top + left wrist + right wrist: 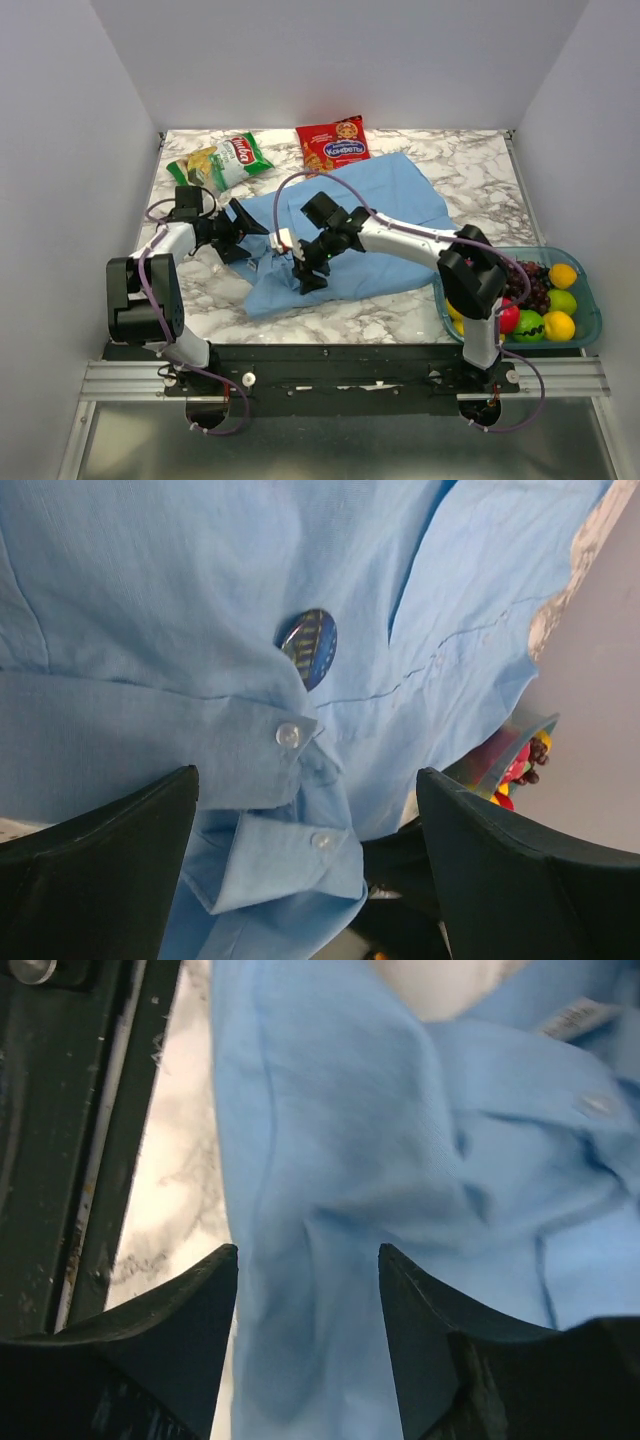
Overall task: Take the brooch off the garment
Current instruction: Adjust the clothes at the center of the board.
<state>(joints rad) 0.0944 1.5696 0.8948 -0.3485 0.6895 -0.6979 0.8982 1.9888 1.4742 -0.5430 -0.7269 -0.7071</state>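
A white-and-grey marble table (470, 160) sits in a white-walled booth. At its back left lies a green snack bag (220, 160) with white lettering; the writing is too small to read.

The left claw (238, 236) reaches in over the left edge of the shirt (385, 205). In its wrist view the left claw (307, 780) gapes wide with nothing held. Both dark fingers (100, 870) stand apart above a buttoned collar (250, 750). The brooch (308, 648) is pinned to the shirt (150, 580) just above that collar, partly tucked under a fold. It is round, dark blue and striped.

A red snack bag (333, 143) lies at the back centre, touching the shirt's far edge. It carries a blue banner with white lettering I cannot make out.

The right claw (306, 272) points down onto the shirt's near-left part. From the wrist view the right claw (307, 1260) is open, with its fingers (170, 1340) either side of blue cloth (350, 1160) and not closed on it. A white tag (572, 1020) near the collar is too blurred to read. The dark frame rail (60, 1110) runs just beyond a strip of marble.

At the front right a clear bin (594, 318) holds lemons (563, 275), grapes (530, 285) and other fruit. It sits by the table's right edge, just beside the right arm. Bare marble shows at the back right and along the front left, between the shirt hem and the table's near edge.
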